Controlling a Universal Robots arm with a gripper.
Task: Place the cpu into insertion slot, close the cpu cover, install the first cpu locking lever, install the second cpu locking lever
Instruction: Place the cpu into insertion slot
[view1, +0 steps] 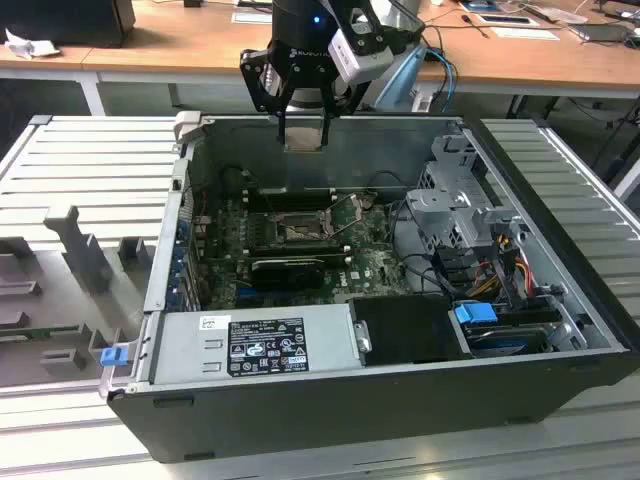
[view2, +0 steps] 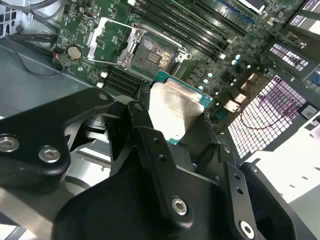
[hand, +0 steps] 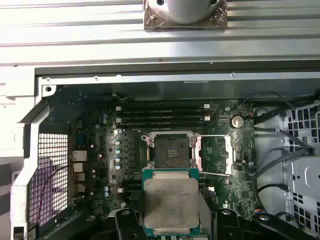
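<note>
The tool (view1: 303, 142) hangs above the far wall of the open computer case (view1: 400, 400). The case lies on its side in the middle of the grey slatted table (view1: 90, 160). The tool is clenched on the cpu (hand: 171, 202). In both wrist views its black fingers (view2: 142, 120) press against two opposite edges of the chip. The chip's dull silver top, scuffed and marked, faces the first wrist view's camera, and its green rim shows round the edge. The cpu is held in the air, well apart from the motherboard (hand: 100, 165) below it.

The insertion slot (hand: 172, 152) sits near the middle of the board with its dark pinned centre bare. The cpu cover (hand: 216, 152) is swung open and lies flat beside the slot, on the side towards the round coin battery (hand: 236, 121). Green board shows through its square cut-out. In the second wrist view the cover (view2: 107, 40) and the slot (view2: 155, 56) lie side by side beyond the chip (view2: 175, 112). A row of long black memory slots (hand: 162, 115) runs along the board just beside the slot.

In the exterior view a grey power supply box (view1: 250, 340) fills the case's near side. A long black card (view1: 285, 268) lies between it and the slot (view1: 300, 228). A metal drive cage (view1: 455, 200) stands towards the exterior view's right. A blue clip (view1: 113, 355) sits at the case's near corner on the exterior view's left. A wooden desk (view1: 150, 45) stands behind the table's far edge.
</note>
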